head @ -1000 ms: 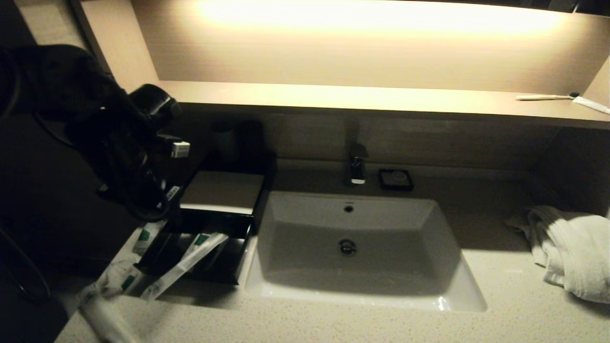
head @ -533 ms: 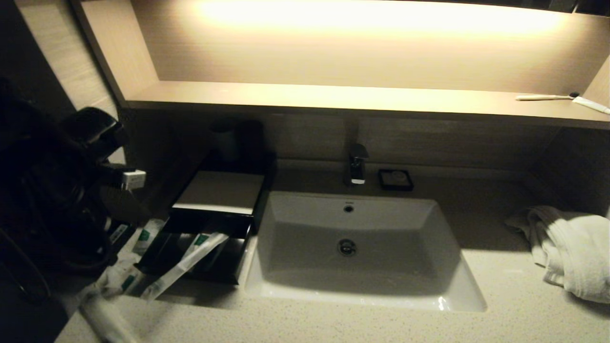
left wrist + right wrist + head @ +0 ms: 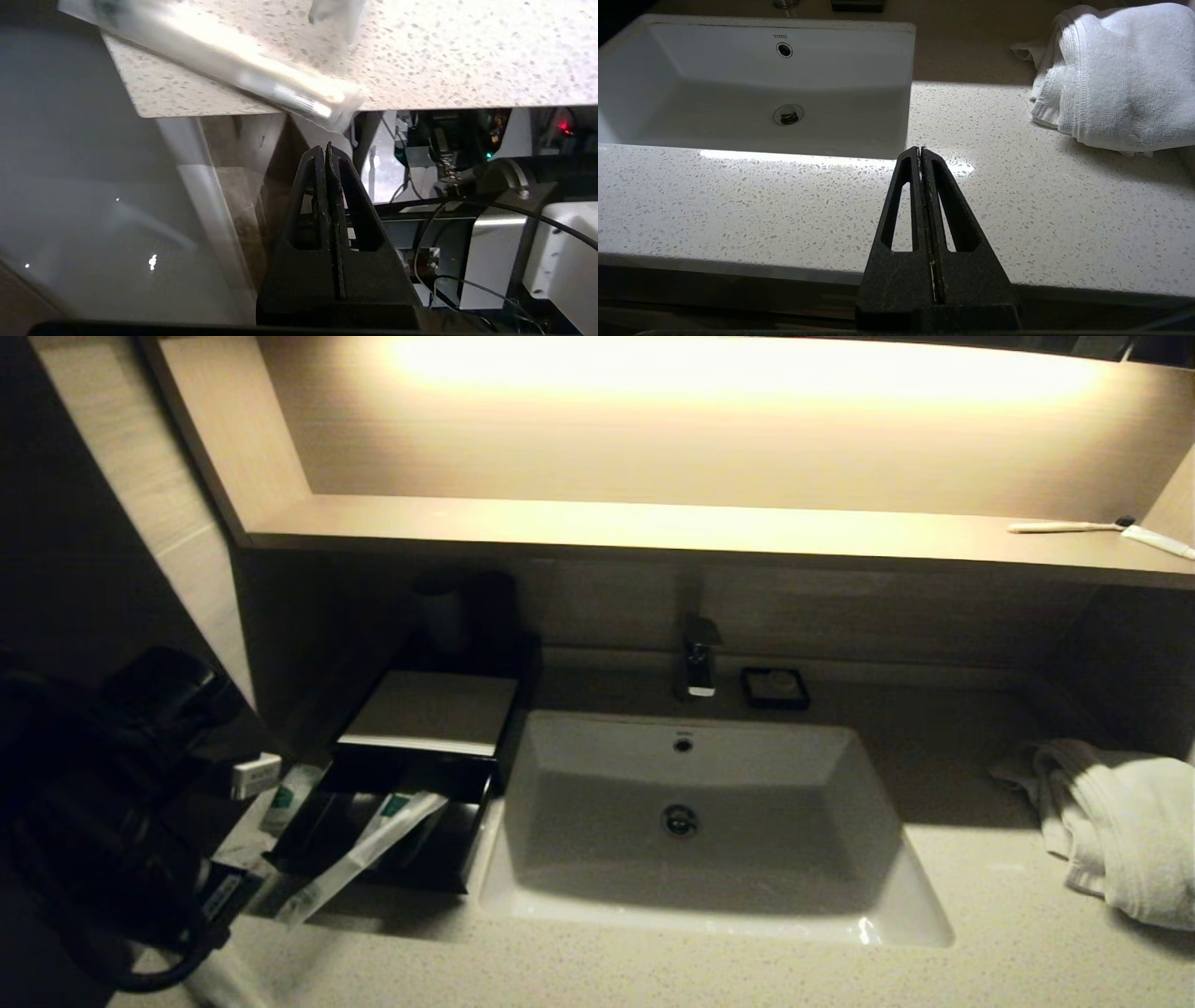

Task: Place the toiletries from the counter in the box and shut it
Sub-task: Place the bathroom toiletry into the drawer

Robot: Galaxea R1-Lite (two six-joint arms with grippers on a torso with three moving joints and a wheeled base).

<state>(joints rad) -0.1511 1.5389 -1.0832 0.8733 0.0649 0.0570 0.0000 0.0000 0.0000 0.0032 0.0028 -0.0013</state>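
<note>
Hotel-style bathroom: sink point(image 3: 691, 821), faucet point(image 3: 698, 663), folded towel point(image 3: 1111, 821), toiletries point(image 3: 359, 854).

lit wood shelf point(image 3: 653, 527), white sink point(image 3: 700, 821)

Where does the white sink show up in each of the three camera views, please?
Head view: the sink fills the middle, right of the black box.
Left wrist view: not in it.
Right wrist view: the sink sits far left beyond the shut right gripper.
Shared landmark: the speckled counter.
</note>
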